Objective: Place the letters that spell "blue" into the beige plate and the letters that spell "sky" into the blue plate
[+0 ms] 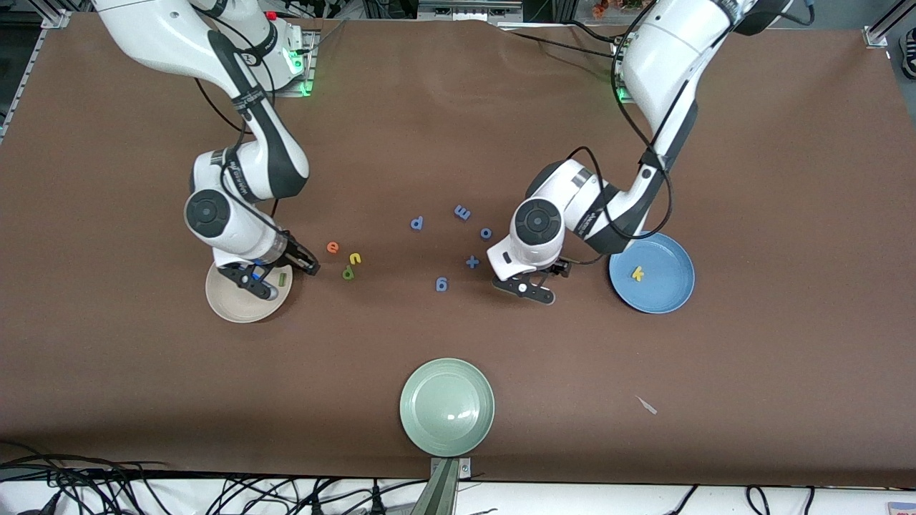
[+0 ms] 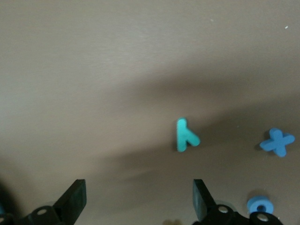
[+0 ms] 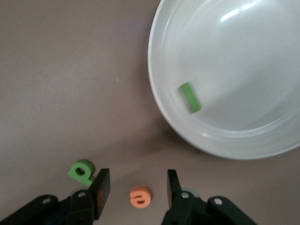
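The beige plate (image 1: 243, 304) was partly covered by the right gripper (image 1: 275, 275) in the front view; the right wrist view revealed its fingers spread, empty, with the green bar letter (image 3: 190, 97) lying in the plate. The yellow k (image 1: 637, 272) lay in the blue plate (image 1: 669, 300). The teal y (image 2: 185, 135), flat on the table, appeared only in the left wrist view, before the left gripper (image 2: 139, 197), spread wide.

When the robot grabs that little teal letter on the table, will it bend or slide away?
The teal letter looks like thick foam, so it probably squashes a bit rather than bends. It is tiny and likely light, so a nudge might slide it on the brown table. It lies flat, so it should not roll.
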